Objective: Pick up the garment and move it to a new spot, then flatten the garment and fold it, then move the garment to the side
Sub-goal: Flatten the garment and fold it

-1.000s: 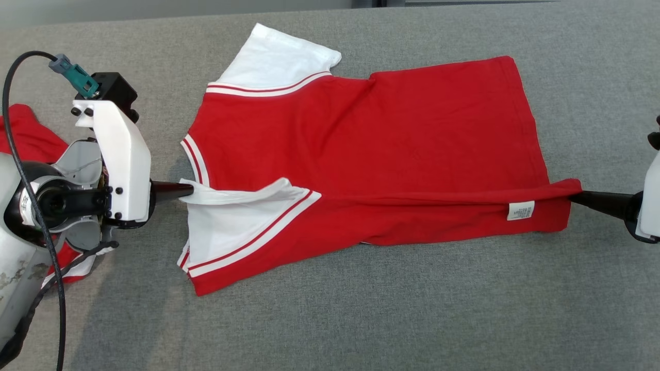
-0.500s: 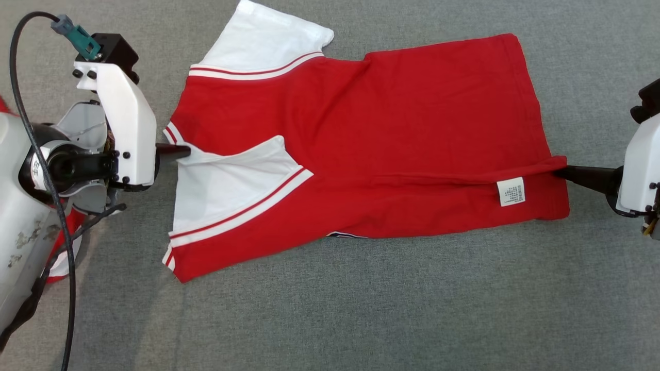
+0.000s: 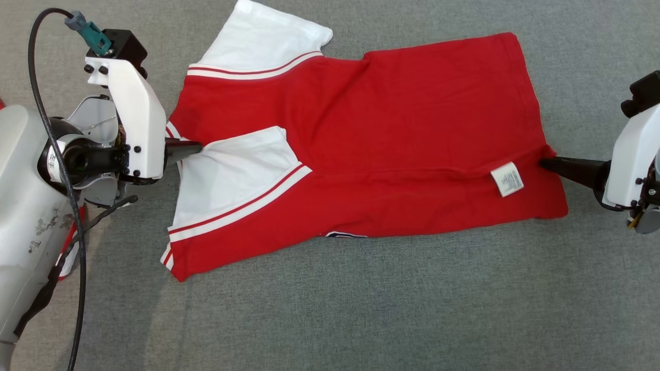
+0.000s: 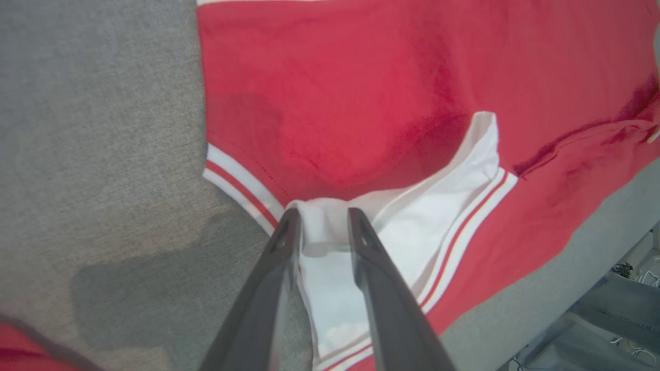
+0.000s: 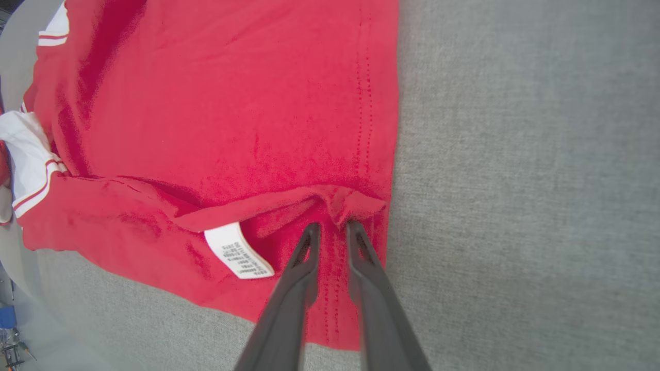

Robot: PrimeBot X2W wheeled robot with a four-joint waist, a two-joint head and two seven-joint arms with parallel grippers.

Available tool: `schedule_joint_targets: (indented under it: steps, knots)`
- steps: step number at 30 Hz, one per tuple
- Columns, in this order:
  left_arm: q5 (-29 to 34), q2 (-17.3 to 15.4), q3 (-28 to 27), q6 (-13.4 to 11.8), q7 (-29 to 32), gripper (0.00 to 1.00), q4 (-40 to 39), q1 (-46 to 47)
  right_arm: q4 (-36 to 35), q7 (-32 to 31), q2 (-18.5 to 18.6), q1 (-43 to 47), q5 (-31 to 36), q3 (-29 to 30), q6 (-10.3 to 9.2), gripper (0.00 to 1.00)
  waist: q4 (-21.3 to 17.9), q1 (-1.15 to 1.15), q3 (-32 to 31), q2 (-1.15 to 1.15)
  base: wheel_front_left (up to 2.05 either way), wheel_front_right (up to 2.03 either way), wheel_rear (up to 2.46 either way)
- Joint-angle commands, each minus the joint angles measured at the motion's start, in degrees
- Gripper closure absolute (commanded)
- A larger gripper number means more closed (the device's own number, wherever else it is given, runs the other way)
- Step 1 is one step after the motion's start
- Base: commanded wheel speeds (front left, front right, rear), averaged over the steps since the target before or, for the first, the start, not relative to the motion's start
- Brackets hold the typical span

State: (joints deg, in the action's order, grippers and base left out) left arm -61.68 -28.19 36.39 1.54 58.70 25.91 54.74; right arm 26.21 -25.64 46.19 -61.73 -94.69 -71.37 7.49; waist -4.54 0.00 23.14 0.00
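Okay, shirt (image 3: 402, 118): red with white sleeves, flat on grey surface (image 3: 361, 309), centre of head view, near long edge folded up over the body.
near sleeve (image 3: 232, 170): white with red stripe, turned up onto the red, left of centre.
left gripper (image 4: 323, 214): mid left of head view, fingers parted, sleeve corner bunched between the tips, not clamped.
right gripper (image 5: 332, 225): mid right, fingers a little apart, tips touching a pucker in the hem, not pinching it.
tag (image 3: 507, 179): white, on the fold, just beside right gripper.
far sleeve (image 3: 263, 44): white, flat, top of frame.
other red cloth (image 4: 26, 350): lower left corner of left wrist view.
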Motion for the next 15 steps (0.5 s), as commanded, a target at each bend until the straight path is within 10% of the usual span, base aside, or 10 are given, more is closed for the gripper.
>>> schedule_joint_targets:
  steps: [1, 15]
  knots:
    - [0.0, -0.2, 0.1, 0.5, -0.2, 0.0, 0.4, 1.0, 0.1, 0.7, -0.2, -0.3, 0.4, 0.0, 0.02, 0.0, 0.1, 0.0, -0.4, 0.0, 0.0, 0.0, 0.0]
    - [-1.1, -1.1, -0.9, 2.9, -5.4, 0.0, -1.2, -5.1, -0.6, 10.2, 0.4, 3.7, 1.3, 1.5, 0.02, 0.0, 0.5, 0.0, -8.4, 0.0, 0.0, 0.0, 0.0]
